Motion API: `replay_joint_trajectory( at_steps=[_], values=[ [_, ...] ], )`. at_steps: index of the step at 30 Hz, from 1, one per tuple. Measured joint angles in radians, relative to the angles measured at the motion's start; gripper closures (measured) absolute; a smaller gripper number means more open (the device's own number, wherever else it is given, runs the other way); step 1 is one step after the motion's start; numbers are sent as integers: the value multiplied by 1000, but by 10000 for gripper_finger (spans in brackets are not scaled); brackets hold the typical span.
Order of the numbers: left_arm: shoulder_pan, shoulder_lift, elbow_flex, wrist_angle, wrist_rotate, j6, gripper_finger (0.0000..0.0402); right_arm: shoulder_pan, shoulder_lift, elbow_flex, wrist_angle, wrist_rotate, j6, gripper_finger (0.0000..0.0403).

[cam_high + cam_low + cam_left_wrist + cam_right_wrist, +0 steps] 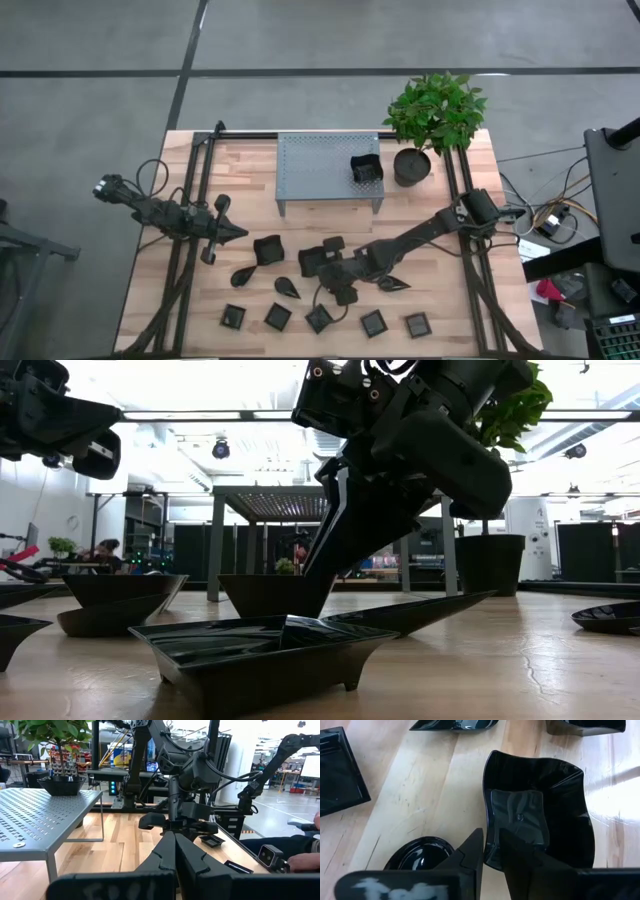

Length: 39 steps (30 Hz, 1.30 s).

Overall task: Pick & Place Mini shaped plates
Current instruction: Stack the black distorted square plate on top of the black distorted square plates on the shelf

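Several small black plates lie on the wooden table. A wavy-edged square plate (308, 262) (540, 810) sits flat at mid-table. My right gripper (320, 264) (491, 834) reaches in from the table's right and is closing on this plate's rim. Another black plate (366, 168) rests on the grey perforated stand (320, 170). Teardrop plates (288, 288) and a row of little squares (278, 318) lie toward the near edge. My left gripper (232, 232) (175, 840) hovers at the left, shut and empty. My right gripper straddles the wavy-edged plate's side rim (486, 815), not yet shut on it, with one finger (470, 851) outside the wall and the other (525, 857) inside the hollow. The fingers slant down from the table's right. The plate looks level, its base on the table.
A potted plant (415, 160) stands beside the stand at the far right. A second wavy plate (268, 249) and a small oval dish (420, 855) lie close to the first. A small square plate (260, 650) sits near the low camera. People sit in the room beyond.
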Motion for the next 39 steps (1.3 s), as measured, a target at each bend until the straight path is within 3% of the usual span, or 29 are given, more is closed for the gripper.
replay_joint_trajectory(
  at_steps=[16, 26, 39],
  values=[
    [0, 0, 0, 0, 0, 0, 401, -11, 28, -7, 4, 2, 12, 392],
    [0, 0, 0, 0, 0, 0, 401, -11, 19, 52, -25, 36, -32, 394],
    [0, 0, 0, 0, 0, 0, 401, 7, -130, 185, -473, 327, -13, 394]
  ],
)
